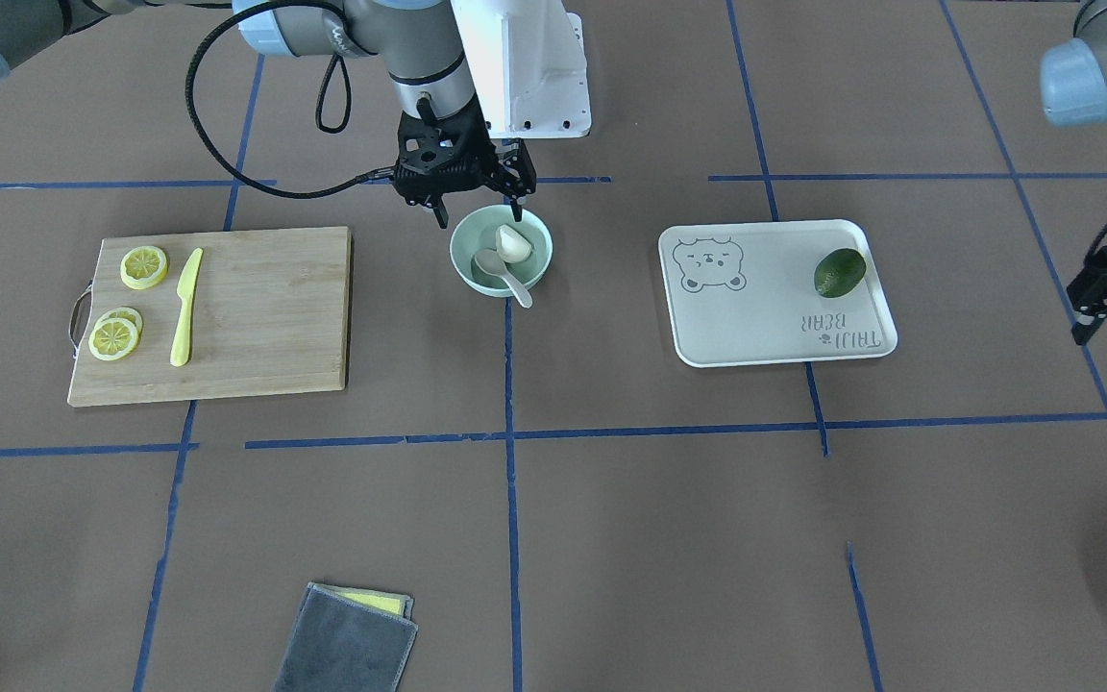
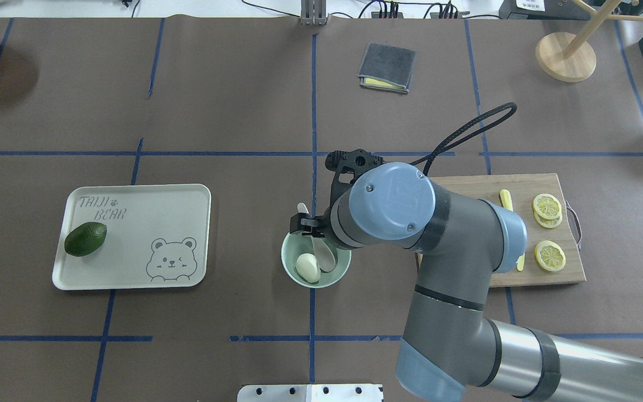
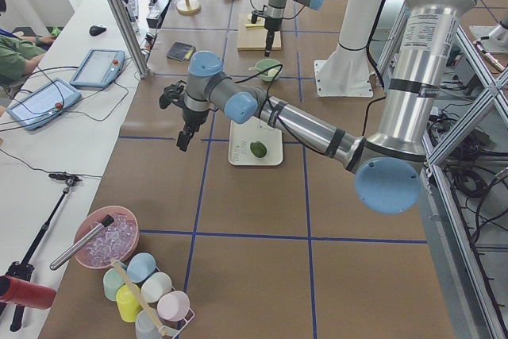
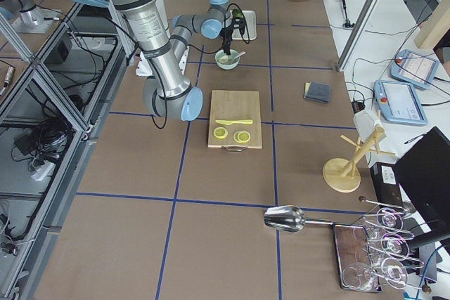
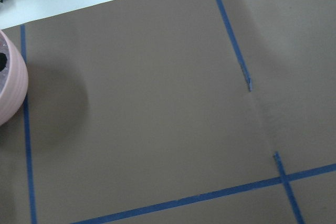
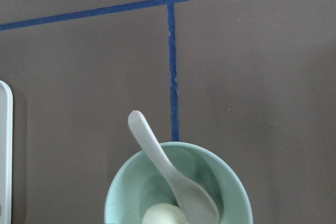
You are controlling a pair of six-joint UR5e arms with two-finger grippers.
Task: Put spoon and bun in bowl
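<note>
Start at the fingers (image 1: 437, 211) of the right gripper (image 1: 479, 211). They stand spread with nothing between them, hanging just above the robot-side rim of the round pale mint-green bowl (image 1: 462, 271).

In that bowl lies the small white pleated steamed bun (image 1: 513, 243), tipped on its side. Just beside it is the scoop of the small off-white plastic soup spoon (image 1: 505, 277). The spoon's handle leans out over the rim toward your side, probably because it is too long to lie flat inside. With both pieces in the bowl, the task looks done to me, and empty, parted fingers fit a release.

The left gripper (image 1: 1096, 298) hangs well apart over bare brown worktop (image 1: 611, 529), out of the way. You can tell that its fingers are spread.

For writing, the white rectangular tray (image 2: 132, 268) reads "TAIJI BEAR" beside a winking bear drawing, and a dark green avocado (image 2: 85, 239) rests on it. The blue joint cap (image 2: 391, 192) on the right arm carries a raised "UR".
</note>
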